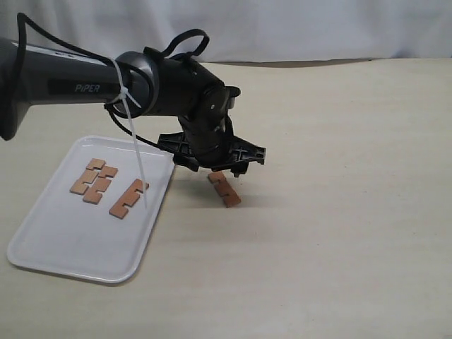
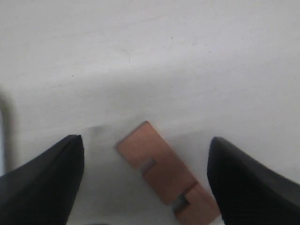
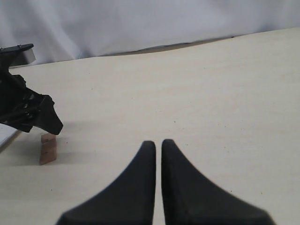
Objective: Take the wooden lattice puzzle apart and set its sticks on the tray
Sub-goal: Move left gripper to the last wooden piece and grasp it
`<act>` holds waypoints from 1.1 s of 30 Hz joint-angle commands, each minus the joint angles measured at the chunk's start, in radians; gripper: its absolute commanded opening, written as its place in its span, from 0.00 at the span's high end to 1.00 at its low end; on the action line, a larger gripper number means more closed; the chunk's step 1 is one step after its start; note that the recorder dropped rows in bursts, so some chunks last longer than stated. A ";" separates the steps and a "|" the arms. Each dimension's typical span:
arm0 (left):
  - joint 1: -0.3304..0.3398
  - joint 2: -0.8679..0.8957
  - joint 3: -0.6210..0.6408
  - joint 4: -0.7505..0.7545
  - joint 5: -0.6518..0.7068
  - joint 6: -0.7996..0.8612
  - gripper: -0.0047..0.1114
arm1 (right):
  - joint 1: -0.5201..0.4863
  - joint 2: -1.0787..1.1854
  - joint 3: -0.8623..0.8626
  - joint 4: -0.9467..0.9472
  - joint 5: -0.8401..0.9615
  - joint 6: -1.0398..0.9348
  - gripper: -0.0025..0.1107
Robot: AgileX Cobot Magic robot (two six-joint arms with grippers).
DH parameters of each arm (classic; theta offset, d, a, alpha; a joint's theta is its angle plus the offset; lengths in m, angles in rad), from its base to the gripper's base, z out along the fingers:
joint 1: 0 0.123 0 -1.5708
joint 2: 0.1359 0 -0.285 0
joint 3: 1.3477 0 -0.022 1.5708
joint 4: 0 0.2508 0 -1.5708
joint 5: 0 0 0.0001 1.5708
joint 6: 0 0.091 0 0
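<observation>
Last stick lay on the table beside the tray, below the part-open, empty jaws of the left gripper, long axis oblique to them. The right gripper, all but closed and empty, stood well apart.

Lab: beige table, white curtain

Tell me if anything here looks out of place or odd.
One stick lies on the table beside the tray, while the other sticks lie inside it. The left jaws stand open on either side of the stray one. Nothing looks broken or spilled.
</observation>
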 commanded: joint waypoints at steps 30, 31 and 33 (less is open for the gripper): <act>0.001 0.028 -0.006 0.036 0.027 -0.055 0.37 | -0.002 -0.004 0.002 0.000 -0.004 0.003 0.94; 0.001 0.028 -0.006 0.036 0.025 -0.055 0.37 | -0.002 -0.004 0.002 0.000 -0.004 0.003 0.94; 0.001 0.028 -0.006 0.044 0.021 -0.055 0.37 | -0.002 -0.004 0.002 0.000 -0.004 0.003 0.94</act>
